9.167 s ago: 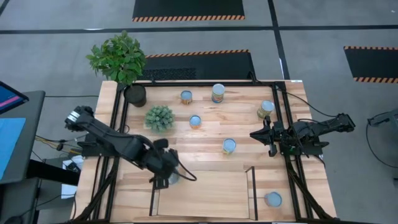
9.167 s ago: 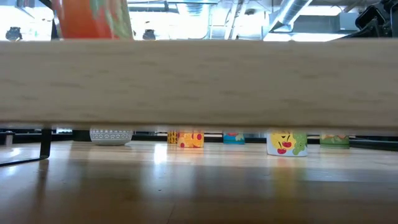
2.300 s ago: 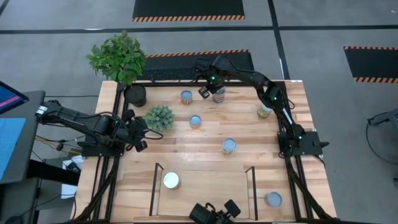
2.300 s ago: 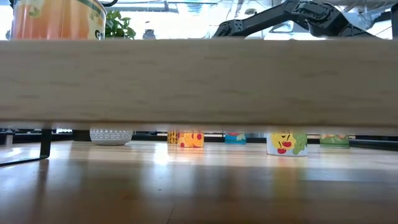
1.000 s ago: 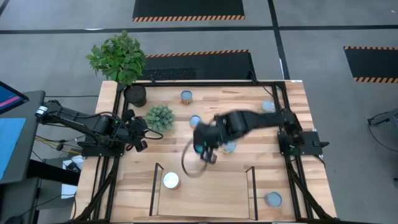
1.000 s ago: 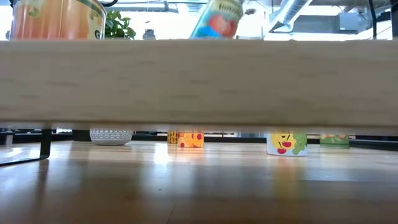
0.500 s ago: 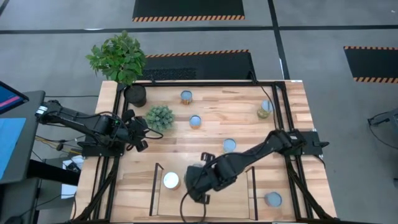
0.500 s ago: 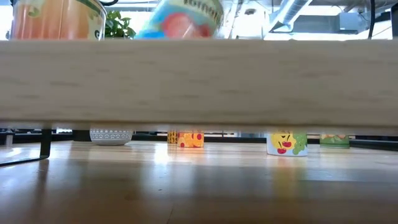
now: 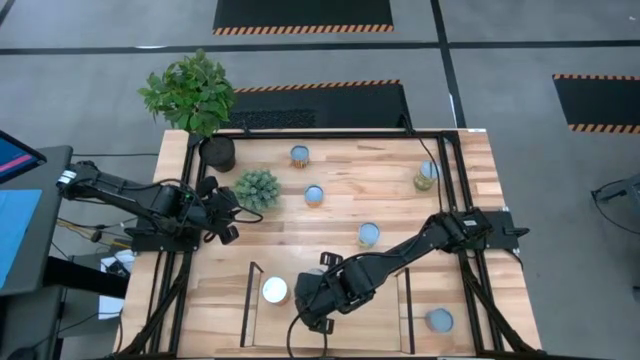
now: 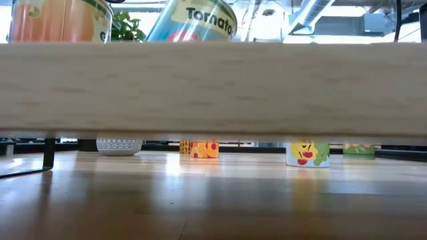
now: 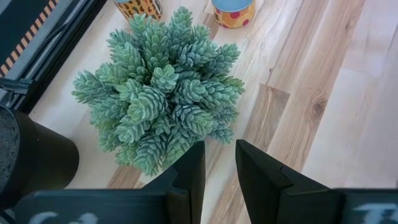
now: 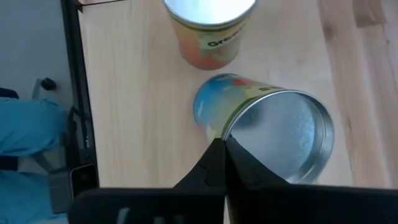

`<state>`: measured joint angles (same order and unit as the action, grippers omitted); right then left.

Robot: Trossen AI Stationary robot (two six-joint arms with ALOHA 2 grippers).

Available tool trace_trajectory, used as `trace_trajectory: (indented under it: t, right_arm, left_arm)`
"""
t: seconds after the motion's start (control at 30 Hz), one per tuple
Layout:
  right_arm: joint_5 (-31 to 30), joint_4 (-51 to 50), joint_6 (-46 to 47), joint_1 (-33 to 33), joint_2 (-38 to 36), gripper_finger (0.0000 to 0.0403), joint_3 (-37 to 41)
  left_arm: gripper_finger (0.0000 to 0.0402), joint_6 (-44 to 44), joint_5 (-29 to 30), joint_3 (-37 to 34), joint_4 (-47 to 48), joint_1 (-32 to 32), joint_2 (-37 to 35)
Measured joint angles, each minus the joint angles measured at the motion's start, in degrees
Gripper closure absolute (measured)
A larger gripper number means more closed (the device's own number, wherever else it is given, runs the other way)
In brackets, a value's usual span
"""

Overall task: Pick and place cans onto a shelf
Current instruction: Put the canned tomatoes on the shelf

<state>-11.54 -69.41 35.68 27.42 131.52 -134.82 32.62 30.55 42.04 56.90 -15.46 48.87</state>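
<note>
The right gripper, fingers clenched on the rim of the tilted, blue-labelled metal tomato can, holds something rigid, smooth and likely slippery, better squeezed across its sides.

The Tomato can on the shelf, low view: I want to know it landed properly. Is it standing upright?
No, the Tomato can leans to one side above the shelf, beside the upright orange can.

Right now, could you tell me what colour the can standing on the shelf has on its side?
Mostly orange below a white top: the can, clearest in the right wrist view.
</note>
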Motion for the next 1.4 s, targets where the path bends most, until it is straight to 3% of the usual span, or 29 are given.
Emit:
trace_trajectory:
  t: [0.4,0.77,1.03,1.3,1.4]
  right_arm:
    - [1.41,0.02,-0.11,-0.04,-0.09,0.0372,0.00]
    - [1.39,1.24,-1.20,-0.04,-0.11,0.0315,0.01]
    - [1.22,0.53,-1.59,0.14,-1.61,0.0305,0.03]
    - [-8.92,-13.44,6.02,1.99,-5.34,0.0306,0.00]
    - [-9.56,-15.74,8.18,2.98,-4.92,0.0306,0.42]
  left_arm:
    - [0.0322,0.02,0.01,0.00,0.03,0.01,-0.01]
    - [0.0322,0.07,0.01,0.00,0.03,0.02,-0.01]
    - [0.0322,0.04,0.01,0.00,0.05,0.00,-0.01]
    - [0.0322,0.09,0.04,0.00,0.05,0.01,-0.01]
    - [0.0322,0.09,0.04,0.00,0.07,0.00,-0.01]
